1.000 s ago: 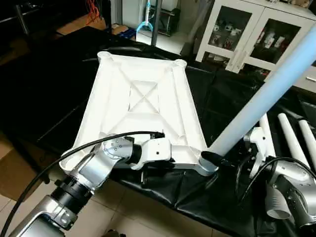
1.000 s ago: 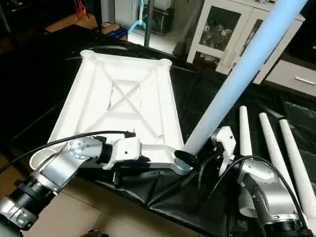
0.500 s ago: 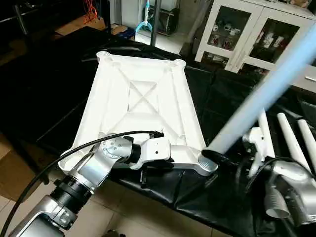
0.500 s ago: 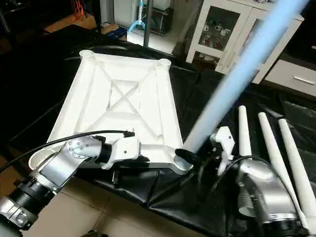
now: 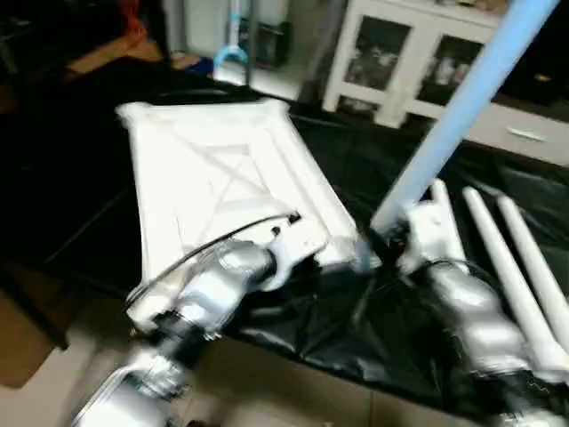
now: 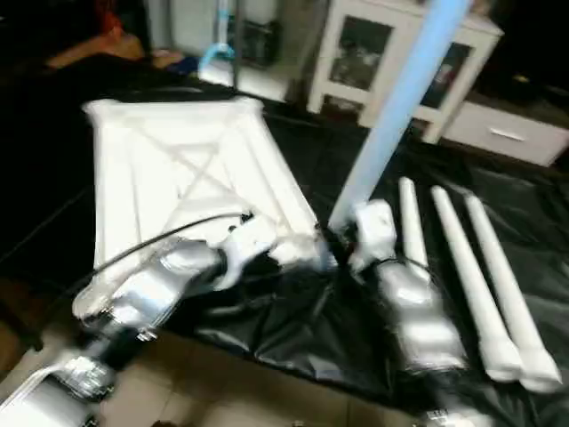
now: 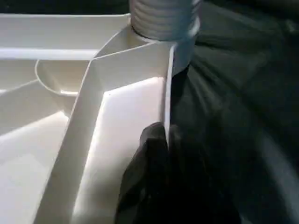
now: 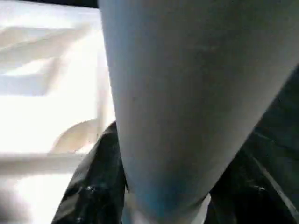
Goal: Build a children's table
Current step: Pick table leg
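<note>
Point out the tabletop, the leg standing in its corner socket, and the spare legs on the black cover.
tabletop (image 5: 204, 178): left eye view, ribbed underside.
standing leg (image 5: 453, 116): left eye view, mid shaft.
spare legs (image 6: 462, 258): right eye view, middle leg's shaft.

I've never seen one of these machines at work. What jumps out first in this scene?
A long white leg rises at a slant from the near right corner of an upturned white tabletop, with the right claw at its base. The left claw is pinched on the tabletop's near rim beside that corner. Three more legs lie side by side on the black cover, to the right.
</note>
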### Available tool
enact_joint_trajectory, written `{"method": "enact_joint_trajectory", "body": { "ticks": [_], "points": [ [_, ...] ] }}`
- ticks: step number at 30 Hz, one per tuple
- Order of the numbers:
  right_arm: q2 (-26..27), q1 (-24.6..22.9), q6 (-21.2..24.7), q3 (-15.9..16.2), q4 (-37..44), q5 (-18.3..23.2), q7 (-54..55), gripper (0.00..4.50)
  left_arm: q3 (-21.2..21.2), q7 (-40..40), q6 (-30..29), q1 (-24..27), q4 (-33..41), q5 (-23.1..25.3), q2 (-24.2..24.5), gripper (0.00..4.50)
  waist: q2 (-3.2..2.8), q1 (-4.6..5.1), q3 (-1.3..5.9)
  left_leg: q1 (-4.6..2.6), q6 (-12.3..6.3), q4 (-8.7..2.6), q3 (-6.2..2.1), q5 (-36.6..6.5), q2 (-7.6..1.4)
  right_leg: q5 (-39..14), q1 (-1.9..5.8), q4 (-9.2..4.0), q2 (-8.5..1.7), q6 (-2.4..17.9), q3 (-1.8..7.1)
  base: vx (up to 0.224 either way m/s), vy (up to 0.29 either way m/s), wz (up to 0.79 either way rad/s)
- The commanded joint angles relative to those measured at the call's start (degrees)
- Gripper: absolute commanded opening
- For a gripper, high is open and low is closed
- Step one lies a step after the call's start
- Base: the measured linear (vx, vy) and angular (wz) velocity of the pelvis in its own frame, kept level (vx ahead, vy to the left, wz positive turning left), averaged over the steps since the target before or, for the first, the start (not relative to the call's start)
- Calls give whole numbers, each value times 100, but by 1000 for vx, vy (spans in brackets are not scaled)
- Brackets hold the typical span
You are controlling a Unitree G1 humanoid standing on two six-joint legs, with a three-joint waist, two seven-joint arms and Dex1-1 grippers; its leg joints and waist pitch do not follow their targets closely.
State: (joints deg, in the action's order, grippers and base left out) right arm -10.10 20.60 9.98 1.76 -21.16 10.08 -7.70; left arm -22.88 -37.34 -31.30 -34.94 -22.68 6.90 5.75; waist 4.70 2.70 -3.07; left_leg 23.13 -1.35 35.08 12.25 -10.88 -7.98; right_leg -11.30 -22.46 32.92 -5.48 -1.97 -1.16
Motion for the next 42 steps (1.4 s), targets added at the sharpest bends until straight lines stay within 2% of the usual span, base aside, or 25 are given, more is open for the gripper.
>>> {"method": "enact_joint_trajectory", "body": {
  "ticks": [1,3,4,5,8,14,19,22,24,27,29,31,32,34,36,37,39,40,41,42],
  "points": [
    [-65,-120,409,-723,-939,-370,1609,189,449,467,-181,-222,13,34,11,0,-102,71,323,-245,1073,-666,-491,-3448,-488,-2166,-45,-400,-305,712,64,-20,37,-18],
    [148,27,336,-864,-1102,-331,2097,189,460,524,-205,-261,-10,44,-53,0,-99,119,312,-227,930,-651,-466,-3407,-462,-1991,-62,-428,-300,765,74,0,0,0],
    [160,32,331,-874,-1105,-321,2104,189,459,525,-206,-262,-10,45,-53,0,-99,111,315,-233,885,-645,-458,-3373,-463,-1959,-62,-432,-310,772,81,0,0,0],
    [372,118,237,-1084,-1151,-130,2281,189,442,542,-231,-272,-4,60,-58,0,-95,110,308,-249,761,-621,-415,-3268,-464,-1836,-89,-454,-320,818,117,0,0,0],
    [505,192,200,-1194,-1162,-44,2330,188,422,547,-322,-249,33,65,-48,0,-96,92,308,-240,654,-622,-390,-2964,-476,-1547,-68,-420,-310,885,134,0,0,0],
    [530,307,153,-1143,-1245,-21,2505,188,393,568,-480,-199,78,35,27,0,-100,92,315,-224,637,-634,-378,-2711,-485,-1344,-35,-377,-291,890,138,0,0,0],
    [544,365,214,-1187,-1281,75,2535,188,369,528,-454,-212,53,10,85,0,-105,77,302,-257,662,-630,-367,-2809,-482,-1480,-74,-396,-277,868,146,0,0,0],
    [567,434,416,-1252,-1334,219,2356,188,324,385,-381,-210,66,-23,146,0,-110,82,293,-265,702,-642,-377,-2947,-482,-1556,-86,-405,-266,823,140,0,0,0],
    [496,523,671,-1197,-1428,350,1979,188,270,249,-340,-174,134,-48,209,0,-111,107,303,-262,722,-648,-389,-3050,-475,-1659,-77,-407,-256,800,130,0,0,0],
    [450,541,632,-1158,-1460,341,1914,188,262,249,-345,-154,163,-49,226,0,-112,132,309,-253,778,-646,-393,-3054,-482,-1683,-87,-412,-283,794,138,0,0,0],
    [415,541,585,-1126,-1433,335,1855,188,259,249,-341,-142,174,-55,237,0,-90,132,313,-264,758,-633,-383,-3053,-481,-1753,-94,-420,-293,810,140,0,0,0],
    [382,539,560,-1080,-1398,324,1775,188,257,246,-340,-134,182,-60,248,0,-94,132,311,-255,739,-633,-381,-3033,-482,-1777,-94,-426,-294,813,147,0,0,0],
    [341,525,566,-988,-1323,317,1645,188,244,243,-331,-116,202,-81,271,0,-78,133,321,-262,732,-629,-375,-3018,-485,-1768,-97,-425,-291,820,145,0,0,0],
    [319,510,561,-918,-1278,313,1569,188,231,224,-312,-104,216,-98,288,0,-89,123,320,-260,731,-631,-374,-2966,-488,-1698,-96,-415,-289,841,147,0,0,0],
    [258,453,511,-748,-1075,306,1277,188,193,105,-168,-52,274,-134,348,0,-86,121,329,-234,705,-636,-376,-2862,-492,-1569,-66,-404,-294,867,147,0,0,0],
    [201,403,477,-674,-780,408,883,188,120,-75,60,19,351,-145,456,0,-60,112,340,-216,655,-633,-368,-2722,-497,-1445,-37,-390,-300,883,151,0,0,0],
    [81,322,487,-581,-251,661,183,188,5,-366,407,140,485,-154,648,0,-73,66,344,-208,522,-619,-348,-2462,-514,-1169,-15,-367,-318,931,176,0,0,0],
    [-1,285,557,-561,31,871,-202,188,-56,-534,640,207,550,-160,761,0,-76,33,354,-199,403,-620,-361,-2341,-523,-1070,34,-360,-305,950,168,0,0,0],
    [-114,243,701,-562,309,1113,-577,188,-116,-721,784,281,625,-175,886,0,-75,7,355,-207,312,-614,-336,-2204,-529,-941,30,-341,-298,996,179,0,0,0],
    [-114,243,701,-562,309,1113,-577,188,-116,-721,784,281,625,-175,886,0,-81,-6,358,-201,295,-615,-329,-2139,-534,-907,32,-327,-303,1026,181,0,0,0]
  ]
}}
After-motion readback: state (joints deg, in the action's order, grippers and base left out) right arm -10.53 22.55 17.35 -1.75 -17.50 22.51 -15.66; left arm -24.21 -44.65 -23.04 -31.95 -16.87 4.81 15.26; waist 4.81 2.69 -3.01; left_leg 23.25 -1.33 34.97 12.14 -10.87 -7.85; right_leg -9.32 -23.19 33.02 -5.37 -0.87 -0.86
